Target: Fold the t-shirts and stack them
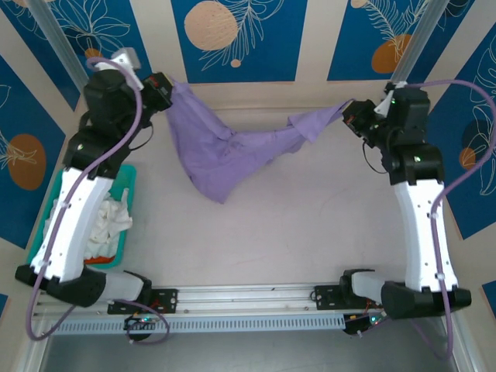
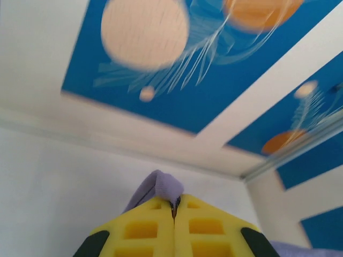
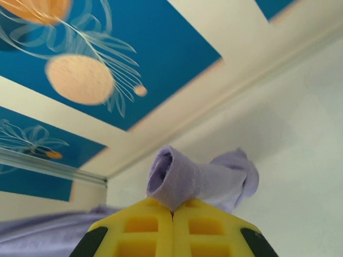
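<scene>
Top external: left pincer (image 1: 167,91) and right pincer (image 1: 350,116) clamp lavender t-shirt (image 1: 225,151).

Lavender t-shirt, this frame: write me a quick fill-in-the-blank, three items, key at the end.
1. The lavender t-shirt hangs between the left hand and the right hand, and both hands are ____ on it.
2. The white t-shirts lie in the teal basket, beside the ____ arm.
3. The pads of each hand are ____ in colour.

Missing words: shut; left; yellow.
</scene>
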Action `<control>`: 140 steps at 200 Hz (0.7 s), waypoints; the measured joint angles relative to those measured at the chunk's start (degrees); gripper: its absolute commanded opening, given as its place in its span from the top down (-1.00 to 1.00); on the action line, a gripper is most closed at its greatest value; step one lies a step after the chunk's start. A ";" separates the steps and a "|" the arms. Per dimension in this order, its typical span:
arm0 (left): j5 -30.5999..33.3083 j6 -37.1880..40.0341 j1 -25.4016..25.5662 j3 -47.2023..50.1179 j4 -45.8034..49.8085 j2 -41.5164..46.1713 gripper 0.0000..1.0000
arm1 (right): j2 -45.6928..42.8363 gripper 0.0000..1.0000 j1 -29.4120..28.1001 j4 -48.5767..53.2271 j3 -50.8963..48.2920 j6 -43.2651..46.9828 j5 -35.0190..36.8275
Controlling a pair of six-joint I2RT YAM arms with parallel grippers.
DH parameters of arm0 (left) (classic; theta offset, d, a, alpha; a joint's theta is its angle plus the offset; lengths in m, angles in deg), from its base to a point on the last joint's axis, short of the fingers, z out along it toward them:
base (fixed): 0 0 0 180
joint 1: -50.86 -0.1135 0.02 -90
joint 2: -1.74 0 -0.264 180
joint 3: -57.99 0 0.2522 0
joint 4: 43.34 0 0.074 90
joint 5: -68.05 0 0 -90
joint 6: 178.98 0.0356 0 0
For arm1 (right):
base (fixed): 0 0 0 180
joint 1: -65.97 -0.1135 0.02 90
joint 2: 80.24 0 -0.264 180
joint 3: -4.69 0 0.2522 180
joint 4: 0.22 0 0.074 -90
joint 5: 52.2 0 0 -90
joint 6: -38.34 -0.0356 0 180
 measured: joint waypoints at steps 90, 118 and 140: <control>7.61 -6.62 -0.68 5.14 9.20 -0.37 1.00 | -4.31 1.00 2.32 4.81 -4.00 -4.63 5.66; 2.89 -9.77 -2.12 13.44 14.60 -5.99 1.00 | -2.12 1.00 2.43 11.61 -14.10 -7.06 6.29; -0.28 -10.69 -4.33 19.91 17.07 -12.76 1.00 | -0.92 1.00 2.73 14.97 -22.03 -7.98 6.56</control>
